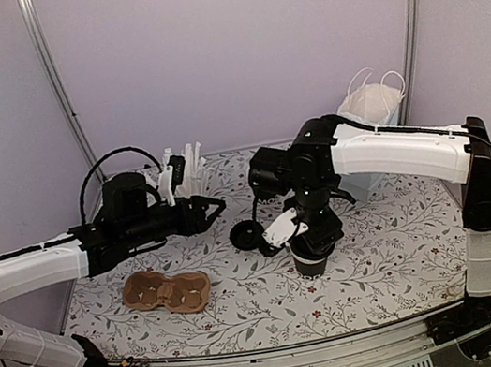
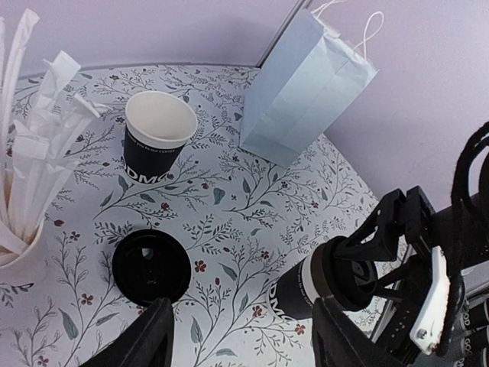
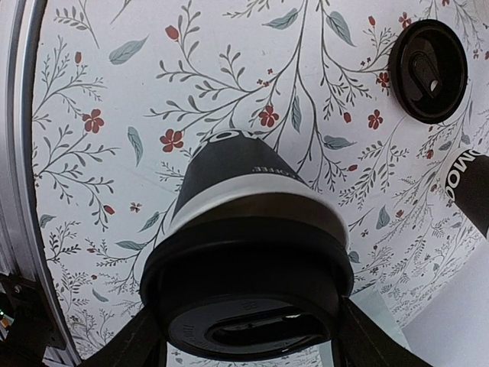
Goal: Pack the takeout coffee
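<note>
The lidded coffee cup (image 1: pixel 312 265) stood on the table (image 1: pixel 401 256), my right gripper (image 3: pixel 248 329) clamped around its lid end. The loose lid (image 1: pixel 247 234) lay at its 10 o'clock, with the open coffee cup (image 2: pixel 157 138) at that lid's 12 o'clock. My left gripper (image 2: pixel 244 336) hung spread wide, holding nothing.

1 blue bag (image 2: pixel 306 92), 1 black lid (image 2: pixel 151 266), straws (image 2: pixel 30 153), seemingly a 2-cup cardboard carrier (image 1: pixel 166 290).

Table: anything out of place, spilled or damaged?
Nothing spilled or tipped. One oddity: a lid lies loose, off any cup, and the open cup near it stands uncapped, while the other cup already wears its lid. The bag and carrier look undamaged.
</note>
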